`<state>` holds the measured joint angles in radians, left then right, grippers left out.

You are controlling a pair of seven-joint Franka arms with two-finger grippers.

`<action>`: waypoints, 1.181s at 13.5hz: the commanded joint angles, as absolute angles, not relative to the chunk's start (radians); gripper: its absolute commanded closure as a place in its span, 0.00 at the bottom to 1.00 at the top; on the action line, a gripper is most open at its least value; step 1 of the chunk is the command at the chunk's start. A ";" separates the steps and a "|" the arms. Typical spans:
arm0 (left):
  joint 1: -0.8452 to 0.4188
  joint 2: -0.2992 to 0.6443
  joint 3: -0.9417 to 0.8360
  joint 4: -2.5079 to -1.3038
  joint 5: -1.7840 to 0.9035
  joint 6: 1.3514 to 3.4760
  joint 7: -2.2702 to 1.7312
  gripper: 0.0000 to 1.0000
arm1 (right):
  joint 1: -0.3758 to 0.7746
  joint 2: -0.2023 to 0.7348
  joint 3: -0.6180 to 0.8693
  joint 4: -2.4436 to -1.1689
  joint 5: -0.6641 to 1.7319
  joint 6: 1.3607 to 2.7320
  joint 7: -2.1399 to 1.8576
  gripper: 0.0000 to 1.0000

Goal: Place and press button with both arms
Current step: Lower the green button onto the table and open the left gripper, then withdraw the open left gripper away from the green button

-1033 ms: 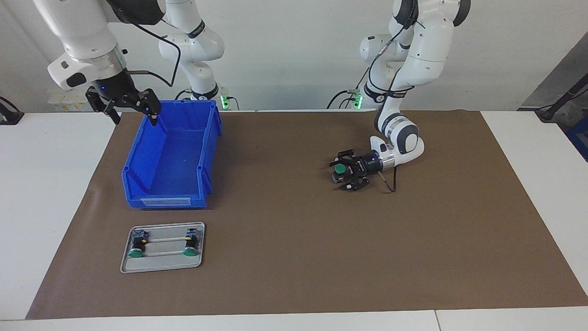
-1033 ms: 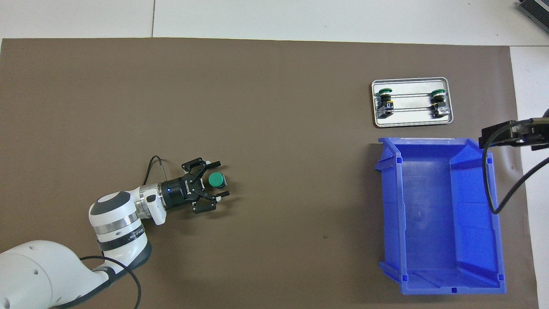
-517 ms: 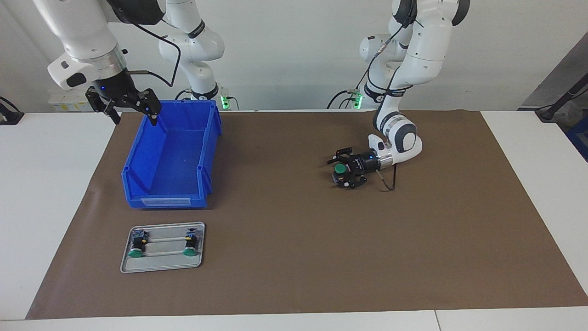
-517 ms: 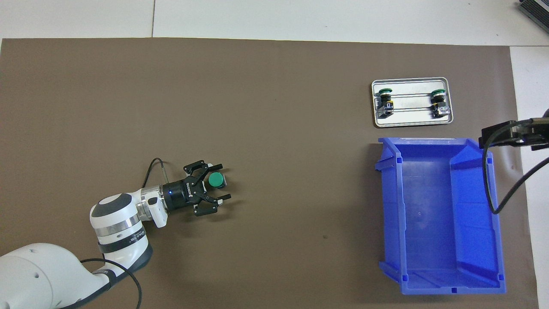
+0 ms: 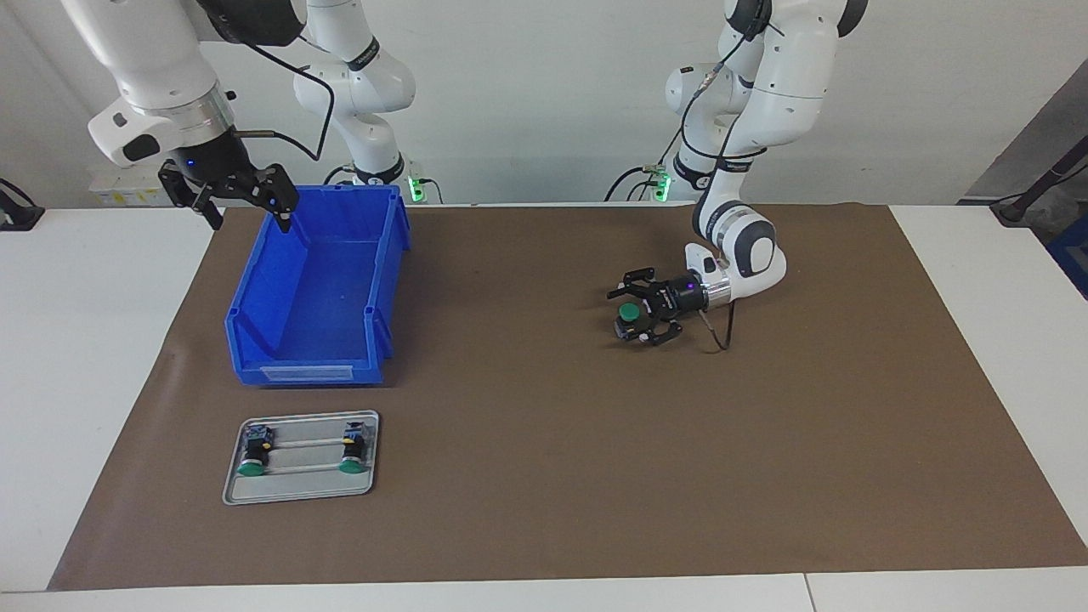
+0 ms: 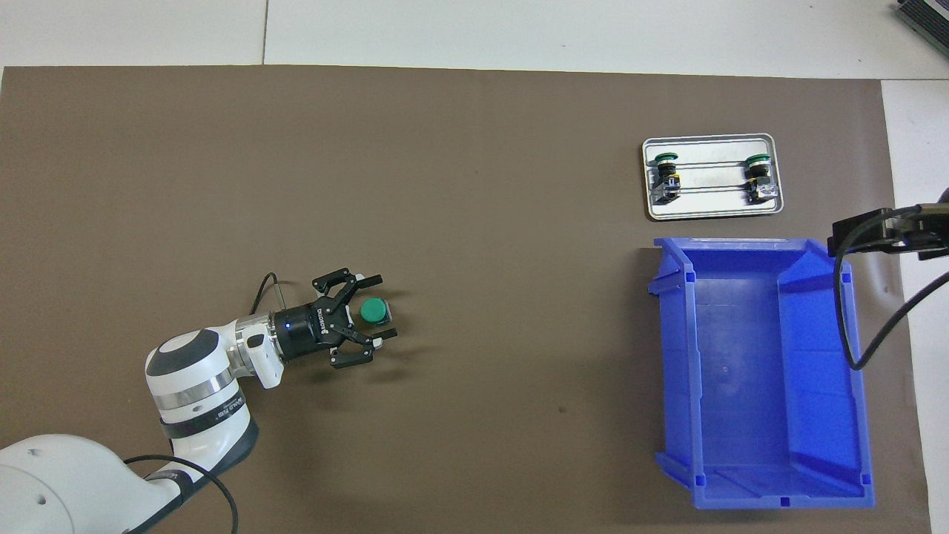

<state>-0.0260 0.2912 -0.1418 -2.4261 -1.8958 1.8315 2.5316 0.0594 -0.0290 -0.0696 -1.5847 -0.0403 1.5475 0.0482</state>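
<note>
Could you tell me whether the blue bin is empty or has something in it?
Empty: the blue bin shows only its bare blue floor in both views. The other buttons lie outside it on the metal tray.

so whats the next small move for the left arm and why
Probably draw the left gripper back off the button, then clear of it. The button stands cap up on the brown mat, and the jaws are open around it, so it looks already placed. The right gripper waits, open, over the blue bin at its edge and would need room to come press.
</note>
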 commanded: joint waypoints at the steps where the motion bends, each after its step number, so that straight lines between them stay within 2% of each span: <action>1: -0.026 0.219 -0.137 -2.431 -1.891 1.824 2.421 0.02 | 0.049 -0.041 -0.060 -1.594 -0.034 1.540 0.032 0.00; 4: -0.023 0.207 -0.137 -2.363 -1.893 1.827 2.286 0.02 | 0.049 -0.041 -0.060 -1.594 -0.034 1.540 0.032 0.00; 10: -0.018 0.210 -0.130 -2.110 -1.893 1.856 1.855 0.02 | 0.049 -0.041 -0.060 -1.594 -0.034 1.540 0.032 0.00; 12: -0.028 0.186 -0.132 -2.027 -1.881 1.958 1.687 0.02 | 0.049 -0.041 -0.060 -1.594 -0.034 1.540 0.031 0.00; 14: -0.037 0.160 -0.141 -1.952 -1.814 2.067 1.521 0.02 | 0.049 -0.041 -0.060 -1.594 -0.034 1.540 0.031 0.00; 16: -0.035 0.143 -0.140 -1.889 -1.655 2.091 1.367 0.02 | 0.049 -0.041 -0.060 -1.594 -0.034 1.540 0.032 0.00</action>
<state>-0.0232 0.1661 -0.1463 -1.9351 -1.7688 2.0473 1.4979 0.0594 -0.0290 -0.0696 -1.5847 -0.0403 1.5475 0.0482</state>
